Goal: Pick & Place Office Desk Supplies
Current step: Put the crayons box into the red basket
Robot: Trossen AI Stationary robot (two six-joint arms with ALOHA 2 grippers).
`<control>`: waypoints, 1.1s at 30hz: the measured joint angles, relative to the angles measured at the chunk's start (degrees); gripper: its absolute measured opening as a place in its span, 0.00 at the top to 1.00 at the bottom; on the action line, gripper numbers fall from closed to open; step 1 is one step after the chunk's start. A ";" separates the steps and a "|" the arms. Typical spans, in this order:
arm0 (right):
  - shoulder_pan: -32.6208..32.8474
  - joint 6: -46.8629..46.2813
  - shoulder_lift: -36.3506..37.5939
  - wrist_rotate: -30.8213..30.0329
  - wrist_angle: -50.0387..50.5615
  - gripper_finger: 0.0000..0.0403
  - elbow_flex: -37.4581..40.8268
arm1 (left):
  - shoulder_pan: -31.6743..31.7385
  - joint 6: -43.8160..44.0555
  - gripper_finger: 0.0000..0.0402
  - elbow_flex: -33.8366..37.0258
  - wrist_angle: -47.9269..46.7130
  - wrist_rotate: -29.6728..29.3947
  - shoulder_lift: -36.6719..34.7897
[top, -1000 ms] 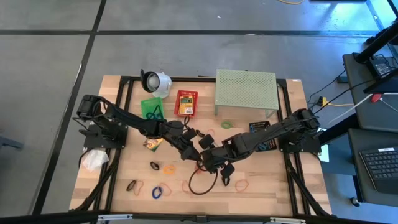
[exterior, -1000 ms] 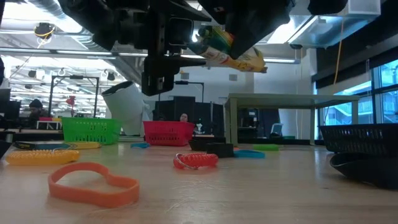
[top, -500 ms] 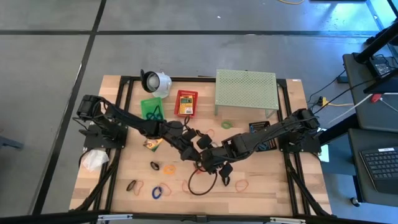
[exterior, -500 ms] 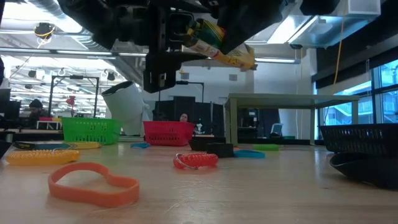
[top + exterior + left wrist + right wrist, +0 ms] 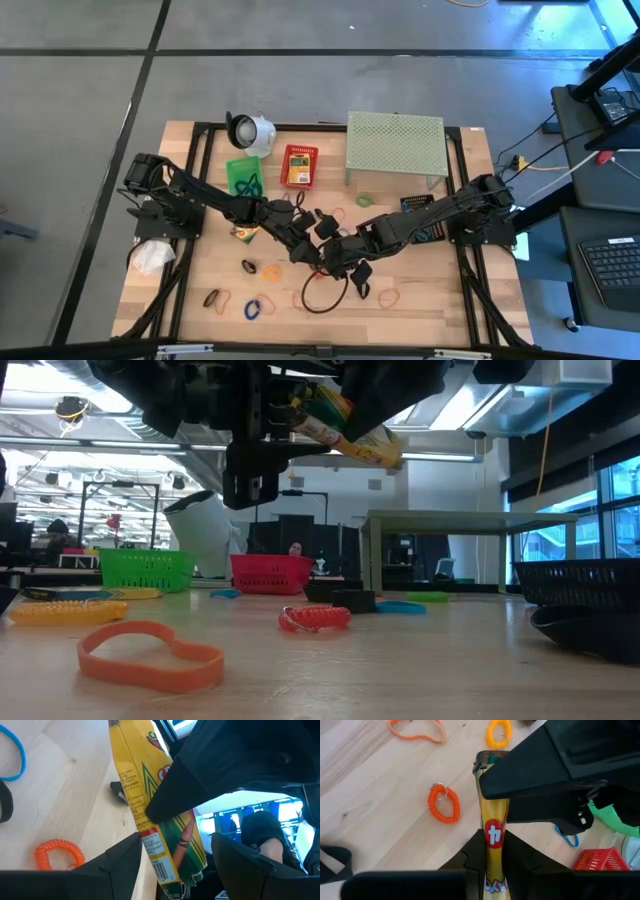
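A yellow-and-green crayon box [image 5: 350,435] hangs high over the middle of the table, tilted, between my two grippers. My right gripper [image 5: 493,842] is shut on the crayon box [image 5: 492,827]. My left gripper [image 5: 175,847] is open, with one finger on either side of the barcode end of the crayon box [image 5: 165,865]. In the high view my left gripper [image 5: 310,238] and right gripper [image 5: 336,258] meet there and hide the box. A second crayon box [image 5: 245,232] lies flat on the table. A third [image 5: 297,165] lies in the red basket. My right gripper pinches the crayon box's two broad faces [image 5: 493,815] between its fingers, coming from the table's right. The box reaches forward past the fingertips. It is lifted clear and tilted. My left gripper: I cannot tell whether its fingers [image 5: 127,855] touch the box's edges.
Bands lie on the near half of the table: orange [image 5: 388,296], blue [image 5: 253,308], yellow [image 5: 272,270], an orange coil [image 5: 443,805] and small black bands. At the far edge stand the green basket [image 5: 242,175], white round object [image 5: 250,130] and perforated shelf [image 5: 395,140].
My right gripper has carried the crayon box a little toward the table's left and slightly up, closer in between my left gripper's fingers. The box now tilts somewhat more steeply. The things on the table have stayed where they were.
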State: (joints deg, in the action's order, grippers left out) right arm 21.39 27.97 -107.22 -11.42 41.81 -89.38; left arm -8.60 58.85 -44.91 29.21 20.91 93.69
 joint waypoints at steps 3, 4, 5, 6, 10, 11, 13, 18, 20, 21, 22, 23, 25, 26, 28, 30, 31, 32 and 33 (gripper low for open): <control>0.00 0.60 0.00 -0.10 -0.87 0.87 0.01 | 0.00 -0.02 0.42 0.00 0.09 -0.09 0.00; 0.00 0.59 0.00 0.01 -1.03 0.87 0.00 | 0.00 -0.02 0.42 0.00 0.14 -0.09 0.00; -0.02 0.59 0.00 0.09 -1.12 0.87 0.00 | 0.00 -0.02 0.43 0.00 0.14 -0.10 0.00; -0.02 0.59 0.00 0.11 -1.14 0.87 0.01 | 0.00 -0.02 0.43 0.00 0.14 -0.19 0.00; -0.02 0.63 0.02 0.26 -1.39 0.87 0.02 | 0.00 0.02 0.47 0.00 0.09 -0.20 0.00; -0.02 0.63 0.02 0.26 -1.44 0.87 0.02 | 0.00 0.21 0.49 0.00 0.07 -0.20 0.00; -0.02 0.63 0.04 0.28 -1.47 0.87 0.00 | 0.00 0.51 0.52 0.00 0.03 -0.23 0.00; 0.00 0.59 0.07 0.28 -1.47 0.87 0.02 | -0.02 0.79 0.59 0.00 -0.12 -0.61 0.00; 0.00 0.35 0.07 0.26 -1.47 0.87 0.02 | -0.02 0.86 0.61 0.00 -0.18 -0.61 0.00; 0.00 0.35 0.07 0.26 -1.47 0.87 0.02 | -0.02 0.87 0.61 0.00 -0.20 -0.61 0.00; 0.00 0.32 0.07 0.26 -1.47 0.87 0.02 | -0.02 0.90 0.62 0.00 -0.21 -0.61 0.00; 0.00 0.31 0.07 0.26 -1.47 0.87 0.02 | -0.02 1.07 0.62 0.00 -0.21 -0.61 0.00; 0.00 0.10 0.07 0.26 -1.52 0.87 0.02 | -0.02 1.22 0.63 0.00 -0.21 -0.61 0.00; 0.00 -0.10 0.07 0.26 -1.56 0.87 0.02 | -0.02 1.23 0.63 0.00 -0.19 -0.61 0.00; 0.00 -0.31 0.07 0.28 -1.64 0.87 0.02 | -0.02 1.50 0.63 0.00 -0.17 -0.59 0.00; 0.00 -0.33 0.07 0.28 -1.71 0.87 0.02 | -0.04 1.55 0.63 0.00 -0.15 -0.57 0.00; 0.01 -0.34 0.07 0.31 -1.72 0.87 0.02 | -0.04 1.59 0.63 0.00 -0.13 -0.59 0.00; 0.07 -0.35 0.07 0.32 -1.73 0.87 0.02 | -0.04 1.68 0.63 0.00 -0.11 -0.57 0.00; 0.09 -0.35 0.07 0.31 -1.76 0.87 0.02 | -0.04 1.75 0.63 0.00 -0.05 -0.57 0.00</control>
State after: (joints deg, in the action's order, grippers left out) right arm 21.47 27.62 -107.15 -11.11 40.05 -89.36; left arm -8.64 60.60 -44.91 29.16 20.34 93.69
